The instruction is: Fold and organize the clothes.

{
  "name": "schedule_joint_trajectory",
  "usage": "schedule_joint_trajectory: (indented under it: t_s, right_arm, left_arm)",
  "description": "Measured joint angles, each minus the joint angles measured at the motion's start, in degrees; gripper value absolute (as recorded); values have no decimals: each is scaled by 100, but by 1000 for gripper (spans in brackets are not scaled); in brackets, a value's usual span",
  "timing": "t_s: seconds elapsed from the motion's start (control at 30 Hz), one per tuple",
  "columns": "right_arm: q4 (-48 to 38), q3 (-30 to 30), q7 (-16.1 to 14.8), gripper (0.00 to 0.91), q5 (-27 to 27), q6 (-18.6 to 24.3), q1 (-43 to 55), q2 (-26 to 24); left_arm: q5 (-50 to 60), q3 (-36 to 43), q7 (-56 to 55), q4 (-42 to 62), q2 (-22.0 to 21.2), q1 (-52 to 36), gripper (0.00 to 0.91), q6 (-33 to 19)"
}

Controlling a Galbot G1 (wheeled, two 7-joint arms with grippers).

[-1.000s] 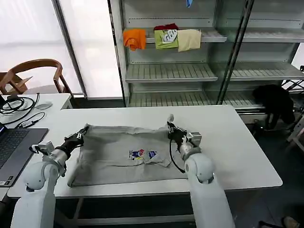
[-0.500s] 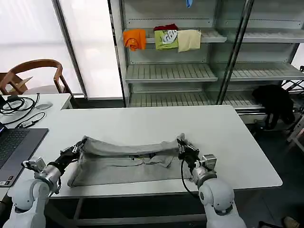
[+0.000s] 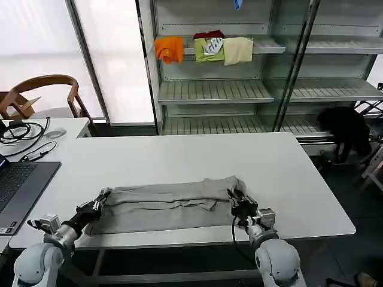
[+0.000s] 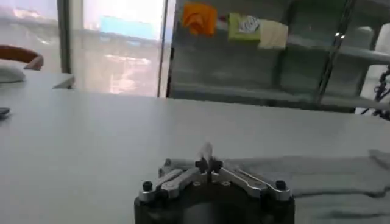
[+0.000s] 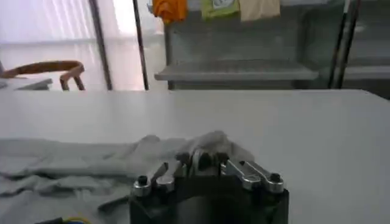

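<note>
a: where's the shirt (image 3: 167,206)?

b: on the white table (image 3: 179,155), near its front edge, lying as a long flat grey band running left to right, folded over on itself.

a: and the left gripper (image 3: 102,197)?

b: low at the shirt's left end. in the left wrist view its fingertips (image 4: 208,164) are pressed together with a small peak of grey cloth (image 4: 207,150) pinched between them, so it's clamped on the shirt's corner.

a: the right gripper (image 3: 234,196)?

b: at the right end, near the front edge too. in the right wrist view the fabric (image 5: 207,143) bunches up into a lump right at the fingers (image 5: 183,159), which sit closed into it; it's gripping the shirt there.

a: what else is around?

b: a laptop (image 3: 18,185) at the table's near left, cables (image 3: 18,131) and a mouse (image 3: 55,133) farther back on the left, a wooden chair (image 3: 42,89) behind them. past the table stands a shelf unit (image 3: 239,89) with orange (image 3: 170,48), green (image 3: 209,49) and cream (image 3: 238,50) folded garments in a row on an upper shelf. a black bundle (image 3: 347,128) sits far right, beside the shelves.
</note>
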Motion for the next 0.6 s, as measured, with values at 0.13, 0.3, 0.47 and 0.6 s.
schedule_joint_trajectory:
  t_s: [0.13, 0.3, 0.47, 0.6]
  right_arm:
    - [-33, 63, 118, 907, -80, 47, -10, -63]
    - [7, 87, 228, 907, -41, 149, 24, -58]
    - [152, 61, 290, 907, 92, 166, 109, -16]
    - [312, 20, 320, 907, 173, 127, 199, 21]
  left_arm:
    - [262, -52, -173, -163, -64, 149, 907, 34]
    - [492, -59, -511, -400, -169, 318, 907, 45]
    - [604, 10, -887, -520, -290, 445, 907, -4]
    - [647, 61, -1129, -566, -364, 528, 655, -12]
